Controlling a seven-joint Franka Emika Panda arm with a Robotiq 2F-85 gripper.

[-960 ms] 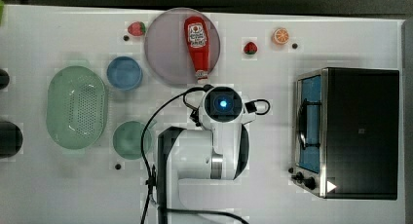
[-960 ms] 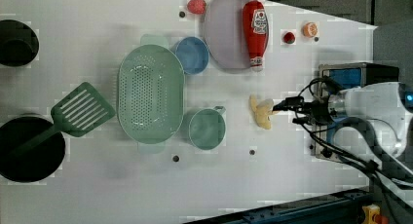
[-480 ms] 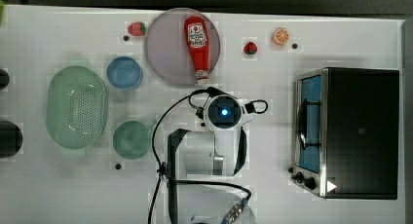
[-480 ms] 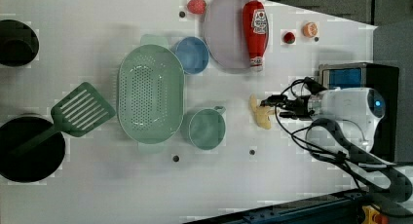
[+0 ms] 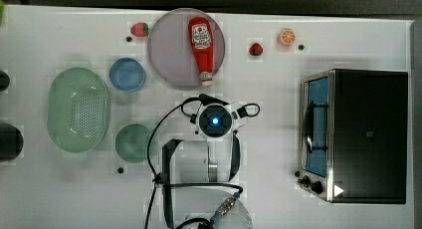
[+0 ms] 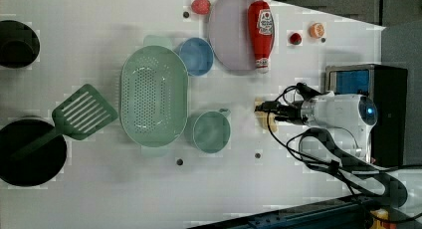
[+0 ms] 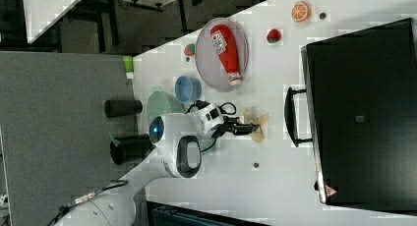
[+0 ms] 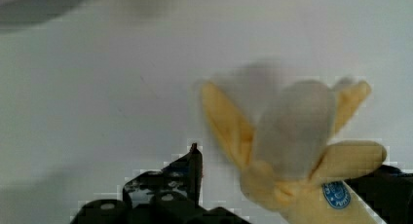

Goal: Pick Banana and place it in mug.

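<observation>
Banana is lying on the bench near the mug, on its handle side; peel partly blocking the pincer. Pincer is straddling the banana, fingers parted, one finger showing, the other mostly hidden. Arm is covering the banana in the top view.

Banana on the left view's right of mug, apart.

A white table carries the scene under even, soft light, while in the right view grey carpeted floor spreads toward nine o'clock and dark furniture legs stand toward eleven o'clock beside a pale tabletop corner.
</observation>
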